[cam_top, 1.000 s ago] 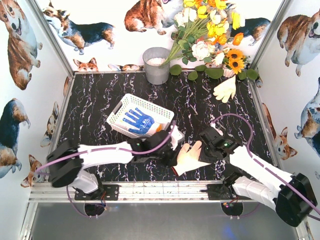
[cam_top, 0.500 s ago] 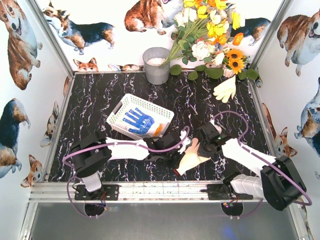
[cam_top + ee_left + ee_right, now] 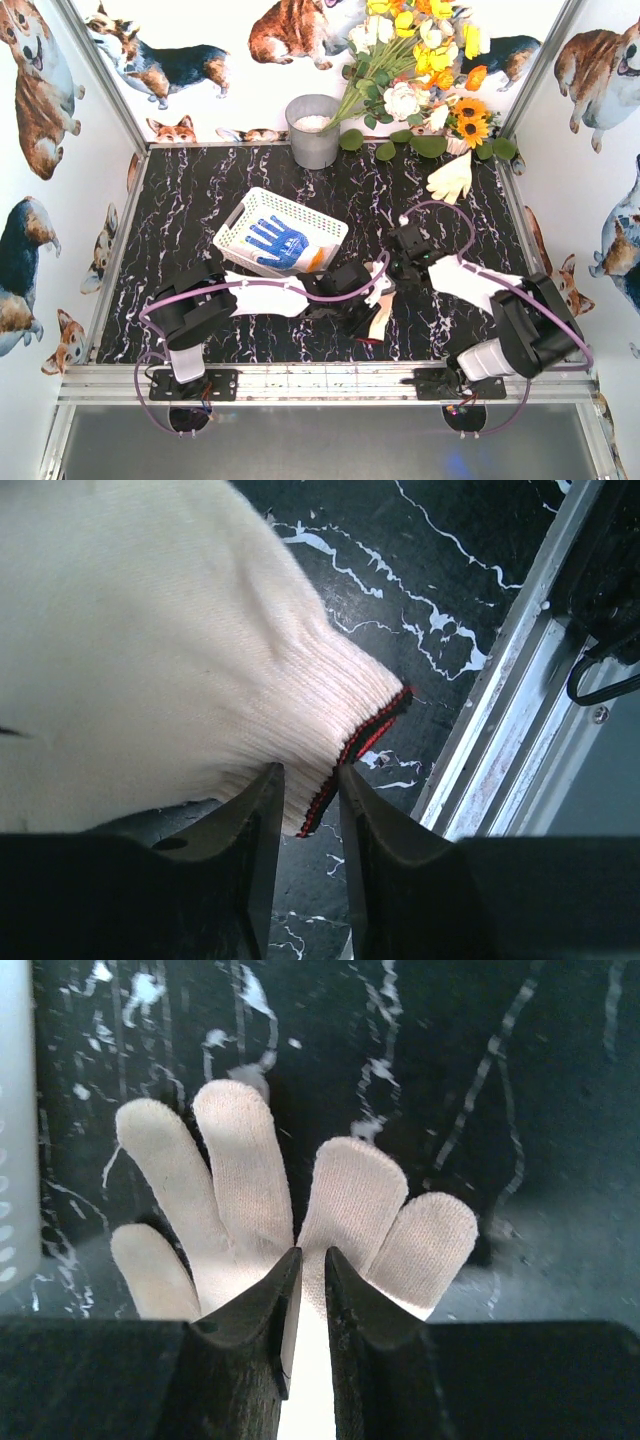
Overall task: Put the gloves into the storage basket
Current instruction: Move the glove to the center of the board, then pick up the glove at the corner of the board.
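Right of the storage basket (image 3: 232,232), arms bent low.
Left gripper (image 3: 311,778) clenched the cream glove (image 3: 150,650) by its cuff; right gripper (image 3: 306,1260), its finger end.

Top view: high, from near edge, down onto whole table (image 3: 190,200). Wrist views: close, downward, sharing cream glove (image 3: 130,630).

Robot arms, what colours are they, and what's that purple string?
The left arm and right arm are white tubes joined by chunky black joints. A thin purple cable loops along each one. The left gripper and right gripper have black fingers that taper to narrow tips.
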